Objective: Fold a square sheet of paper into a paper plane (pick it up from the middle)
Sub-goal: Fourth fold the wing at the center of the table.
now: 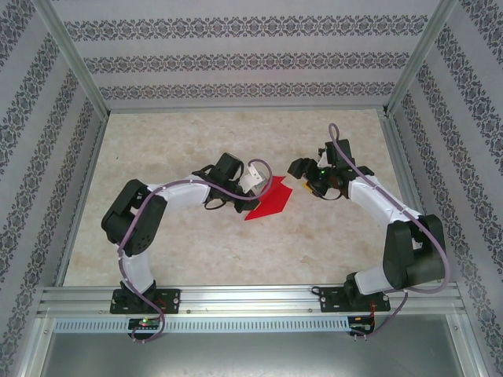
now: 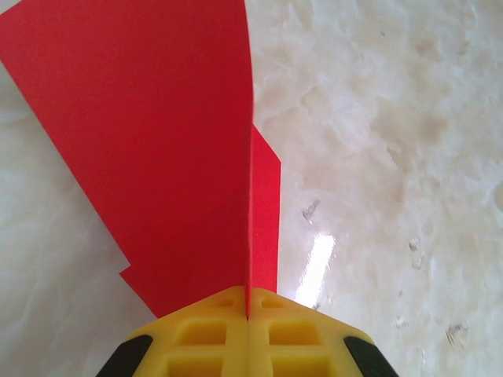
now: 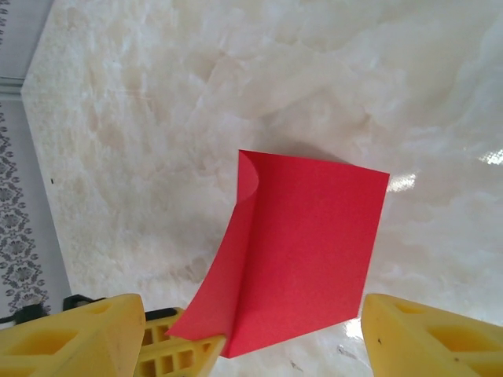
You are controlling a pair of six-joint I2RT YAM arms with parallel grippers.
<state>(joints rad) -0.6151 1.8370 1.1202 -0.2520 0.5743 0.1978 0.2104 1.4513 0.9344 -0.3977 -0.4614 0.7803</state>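
My left gripper (image 2: 247, 314) is clamped on the bright red square sheet of paper (image 2: 181, 157), which is bent along a crease near the middle of the table (image 1: 196, 243). My right gripper (image 3: 251, 338) stands with its jaws apart, just beside the sheet.

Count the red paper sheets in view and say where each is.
1. The bright red folded sheet of paper is near the middle of the pale marbled table, one edge pinched in the shut left gripper; the open right gripper faces it, apart.
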